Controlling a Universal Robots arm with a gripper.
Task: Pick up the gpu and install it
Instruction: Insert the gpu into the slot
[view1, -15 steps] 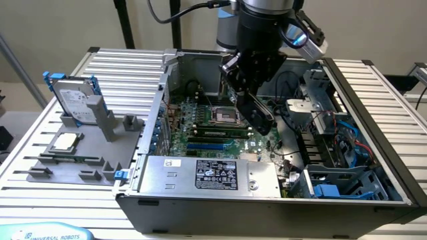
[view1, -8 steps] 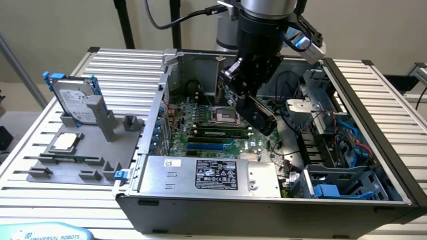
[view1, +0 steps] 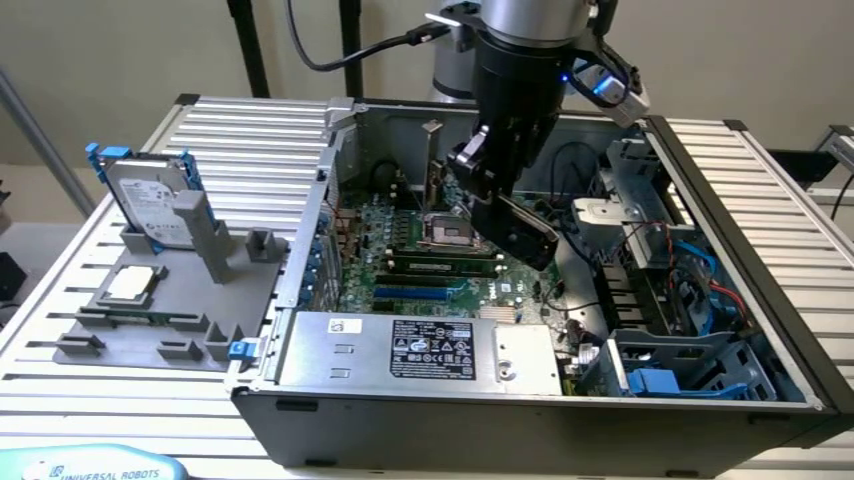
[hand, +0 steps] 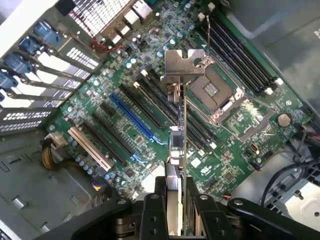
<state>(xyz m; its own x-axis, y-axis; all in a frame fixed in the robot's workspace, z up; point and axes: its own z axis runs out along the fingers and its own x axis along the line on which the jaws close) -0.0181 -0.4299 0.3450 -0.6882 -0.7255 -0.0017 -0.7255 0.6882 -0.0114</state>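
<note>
The gpu, a thin black card with a silver bracket, hangs tilted above the green motherboard inside the open computer case. My gripper is shut on it from above. In the wrist view the gpu appears edge-on, its silver bracket pointing away from me, held between the gripper's black fingers. The card hovers over the expansion slots, between the blue slot and the CPU socket, and is not seated in any slot.
A grey fixture on the slatted table at the exterior view's left holds a silver hard drive in a blue frame and a square CPU chip. The power supply sits at the case front; cables and drive bays crowd its right side.
</note>
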